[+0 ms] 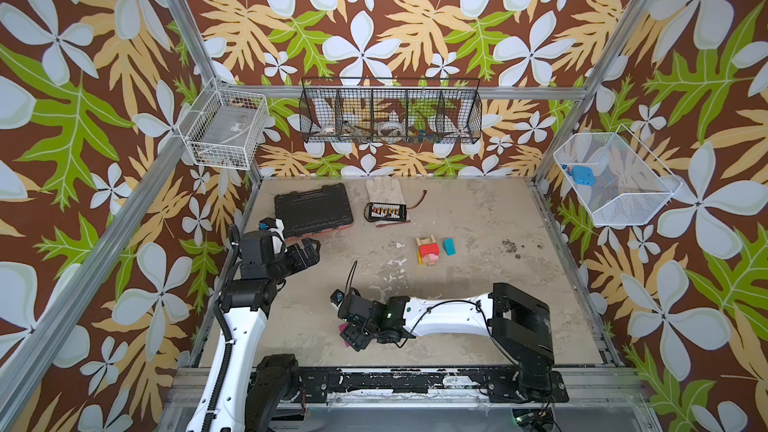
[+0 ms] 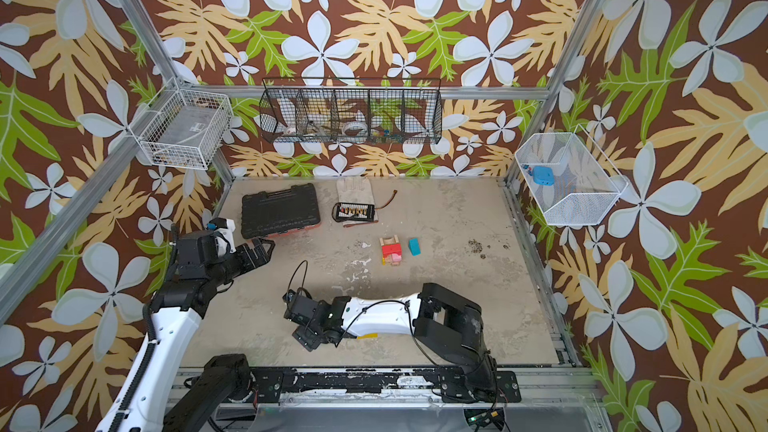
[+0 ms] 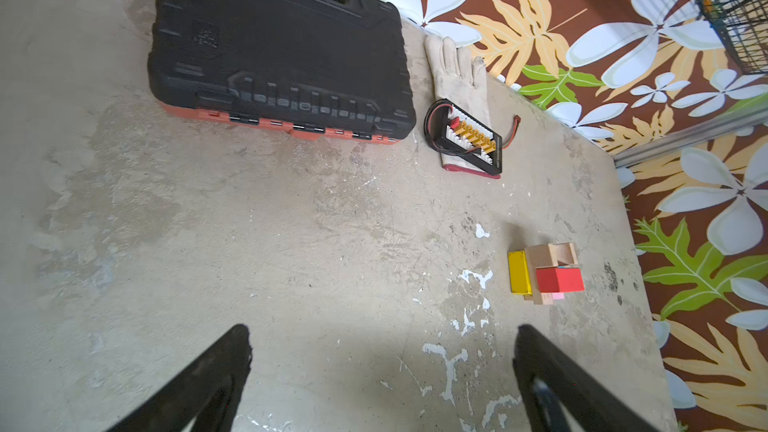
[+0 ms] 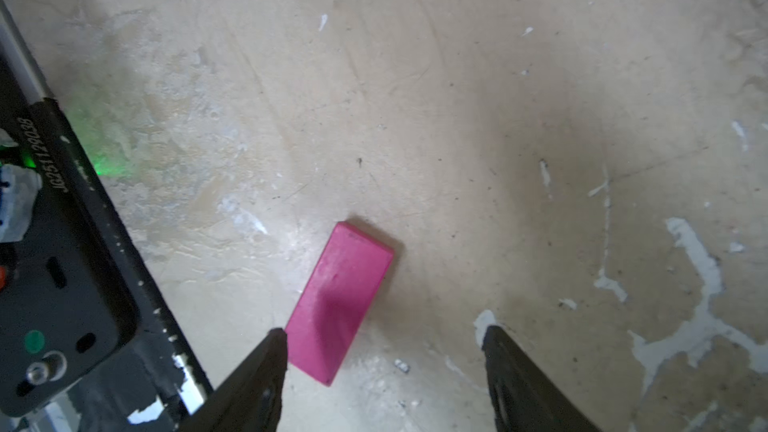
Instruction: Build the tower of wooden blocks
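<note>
In both top views the tower (image 1: 428,250) stands on the counter (image 1: 478,218) just right of its middle, with a teal block (image 1: 449,246) just beside it. The right gripper (image 1: 351,340) hangs near the front edge over a magenta block (image 1: 343,330).

Left wrist view: the left gripper (image 3: 382,338) is spread wide and empty.

Right wrist view: the right gripper's jaws stand apart, with 1 fingertip (image 4: 276,351) at the flat block's long side. The block is likely light, rigid and smooth-painted; pinch across its 2 long sides, mid-length.

Top views look down from high (near twins). Wrist cameras sit just behind left claw (image 3: 382,328) and right claw (image 4: 385,330), probably tilted down.
</note>
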You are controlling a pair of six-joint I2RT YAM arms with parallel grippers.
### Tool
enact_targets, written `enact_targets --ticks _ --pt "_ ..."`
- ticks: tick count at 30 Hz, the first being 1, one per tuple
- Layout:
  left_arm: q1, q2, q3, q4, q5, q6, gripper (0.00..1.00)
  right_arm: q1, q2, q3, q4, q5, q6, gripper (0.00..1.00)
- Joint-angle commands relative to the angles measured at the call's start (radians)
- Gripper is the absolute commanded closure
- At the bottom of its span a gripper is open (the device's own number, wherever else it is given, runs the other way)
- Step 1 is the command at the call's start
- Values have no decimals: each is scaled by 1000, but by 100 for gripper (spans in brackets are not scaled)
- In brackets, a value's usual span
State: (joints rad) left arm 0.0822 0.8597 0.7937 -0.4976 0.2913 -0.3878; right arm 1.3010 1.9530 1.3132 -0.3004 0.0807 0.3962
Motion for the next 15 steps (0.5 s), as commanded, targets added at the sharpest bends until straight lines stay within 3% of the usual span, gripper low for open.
enact_targets --ticks 1,6,15 --pt "1 -2 4 5 -16 4 0 18 37 39 -44 18 80 27" --pt "1 -8 4 4 -23 3 0 38 109 106 -101 55 104 33" --pt "1 -6 4 4 -21 3 0 38 159 146 -154 107 157 54"
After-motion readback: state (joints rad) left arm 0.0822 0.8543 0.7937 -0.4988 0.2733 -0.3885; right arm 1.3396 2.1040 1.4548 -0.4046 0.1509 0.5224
